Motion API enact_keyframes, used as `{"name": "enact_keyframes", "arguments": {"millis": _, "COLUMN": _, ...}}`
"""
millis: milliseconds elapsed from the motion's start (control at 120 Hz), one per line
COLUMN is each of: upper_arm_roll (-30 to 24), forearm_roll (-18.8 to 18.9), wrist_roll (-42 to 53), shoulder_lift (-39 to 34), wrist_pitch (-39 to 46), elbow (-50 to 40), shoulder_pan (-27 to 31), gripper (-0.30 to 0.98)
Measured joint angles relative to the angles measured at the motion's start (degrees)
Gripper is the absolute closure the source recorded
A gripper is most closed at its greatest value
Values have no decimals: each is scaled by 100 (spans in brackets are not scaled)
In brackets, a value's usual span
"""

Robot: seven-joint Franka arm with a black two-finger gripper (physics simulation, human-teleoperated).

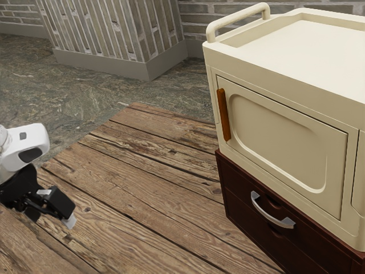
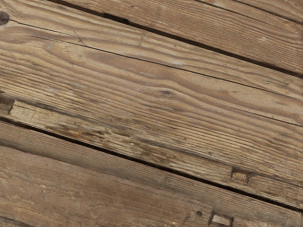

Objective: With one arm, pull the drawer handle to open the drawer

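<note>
Wide tool [image 1: 51, 218], handle ungrasped.
The tool hangs empty above the plank counter [image 1: 142, 182], at the exterior view's left. Farther off, toward its right, the handle [image 1: 268, 217] should prove stiff and smooth, the drawer [image 1: 242, 205] perhaps weighty; take the bar mid-span, from both sides. It is a curved silver bow on a dark red-brown front, seemingly closed, under the cream cabinet [image 1: 285, 80].
</note>
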Motion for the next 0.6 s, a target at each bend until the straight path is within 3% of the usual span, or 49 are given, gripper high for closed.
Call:
{"name": "enact_keyframes", "arguments": {"millis": 150, "upper_arm_roll": -348, "forearm_roll": -270, "wrist_roll": 314, "shoulder_lift": 312, "wrist_pitch": 256, "elbow": -70, "shoulder_pan": -9, "gripper": 0}}
{"name": "enact_keyframes", "arguments": {"millis": 267, "upper_arm_roll": -777, "forearm_roll": -341, "wrist_roll": 1334, "shoulder_lift": 323, "wrist_pitch": 810, "elbow": -108, "shoulder_pan": -113, "gripper": 0}}
{"name": "enact_keyframes", "arguments": {"millis": 367, "upper_arm_roll": -817, "forearm_roll": -325, "wrist_roll": 2476, "shoulder_lift": 308, "wrist_pitch": 1368, "elbow": -222, "shoulder_pan": -742, "gripper": 0}}
{"name": "enact_keyframes", "arguments": {"millis": 500, "upper_arm_roll": -190, "forearm_roll": -253, "wrist_roll": 3708, "shoulder_lift": 316, "wrist_pitch": 1828, "elbow": -323, "shoulder_pan": -2015, "gripper": 0}}
{"name": "enact_keyframes", "arguments": {"millis": 600, "upper_arm_roll": 537, "forearm_roll": 167, "wrist_roll": 4498, "shoulder_lift": 412, "wrist_pitch": 2047, "elbow": -331, "shoulder_pan": -2977, "gripper": 0}}
